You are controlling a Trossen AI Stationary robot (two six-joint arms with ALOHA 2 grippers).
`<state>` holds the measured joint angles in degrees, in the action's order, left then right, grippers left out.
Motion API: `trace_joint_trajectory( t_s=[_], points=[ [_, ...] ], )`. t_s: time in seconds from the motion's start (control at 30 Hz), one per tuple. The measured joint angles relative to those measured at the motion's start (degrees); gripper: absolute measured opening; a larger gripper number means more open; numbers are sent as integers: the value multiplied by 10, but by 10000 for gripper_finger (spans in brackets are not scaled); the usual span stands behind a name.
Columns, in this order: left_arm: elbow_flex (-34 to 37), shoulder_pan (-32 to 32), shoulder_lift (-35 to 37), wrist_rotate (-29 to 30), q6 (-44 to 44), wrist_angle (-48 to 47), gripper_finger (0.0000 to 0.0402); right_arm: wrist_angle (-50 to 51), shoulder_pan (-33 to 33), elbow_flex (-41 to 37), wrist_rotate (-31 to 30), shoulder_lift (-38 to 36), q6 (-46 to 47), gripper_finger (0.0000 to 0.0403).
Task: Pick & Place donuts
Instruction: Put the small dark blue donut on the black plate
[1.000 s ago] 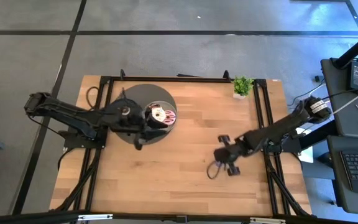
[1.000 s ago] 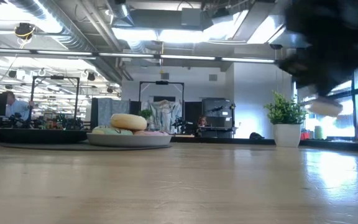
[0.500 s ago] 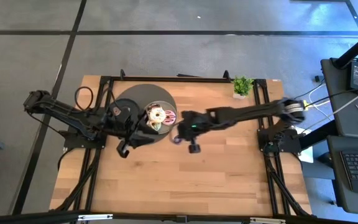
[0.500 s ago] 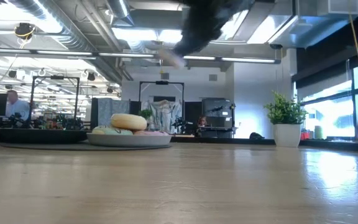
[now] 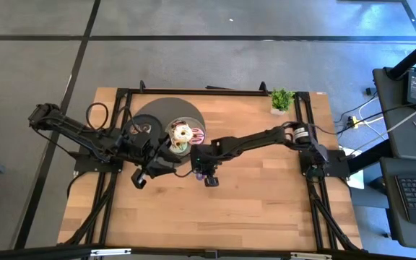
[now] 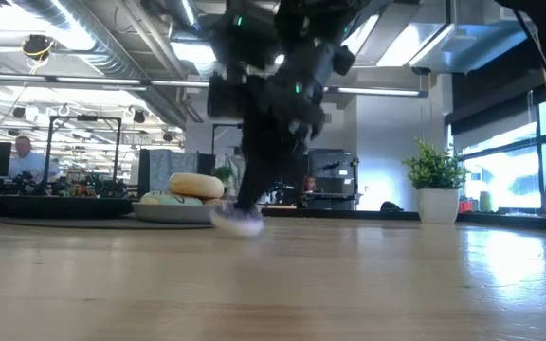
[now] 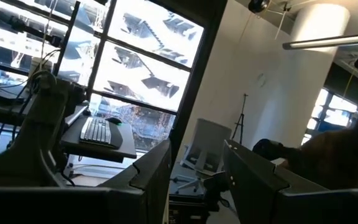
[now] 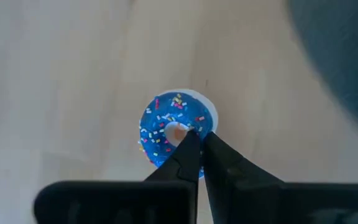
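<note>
My right gripper (image 5: 205, 175) reaches across the table's middle, just on the near side of the grey plate (image 5: 173, 148), and is shut on a small blue-iced donut (image 8: 166, 134) with sprinkles. In the low view that donut (image 6: 240, 221) is a pale blur at table height below the right gripper (image 6: 246, 201). The plate (image 6: 197, 214) holds a cream donut (image 6: 195, 185), a green one (image 6: 164, 199) and pink-and-white ones (image 5: 188, 133). It rests on the large dark disc (image 5: 157, 115). My left gripper (image 5: 168, 162) is open and empty left of the plate's near edge, pointing into the room. My right gripper pinches the blue donut's ring (image 8: 205, 118) between its two fingers, the fingertips almost touching at the hole's edge. The fingers come from above, pointing down. The donut lies flat under them; whether it touches the table I cannot tell.
A small potted plant (image 5: 282, 100) stands at the table's far right edge. Bare wood stretches across the near half and right side of the table (image 5: 266, 202). The two arms sit close together near the plate. A person (image 6: 22, 156) sits far off in the room.
My right gripper swung from the table's right near area leftward to the plate, carrying the donut high, then came down to table height beside the plate's near edge. My left gripper drew back from above the plate toward the near-left.
</note>
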<state>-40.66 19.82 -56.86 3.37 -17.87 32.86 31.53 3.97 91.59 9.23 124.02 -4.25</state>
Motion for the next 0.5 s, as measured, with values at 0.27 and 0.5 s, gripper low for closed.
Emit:
trace_joint_trajectory(
  t_s=[0.27,0.5],
  points=[
    [0,0,0,1,-3,1,143,-1,0,0,-2,16,15,17],
    [0,0,0,2,-4,0,144,-28,-1,0,0,16,42,73]
  ],
)
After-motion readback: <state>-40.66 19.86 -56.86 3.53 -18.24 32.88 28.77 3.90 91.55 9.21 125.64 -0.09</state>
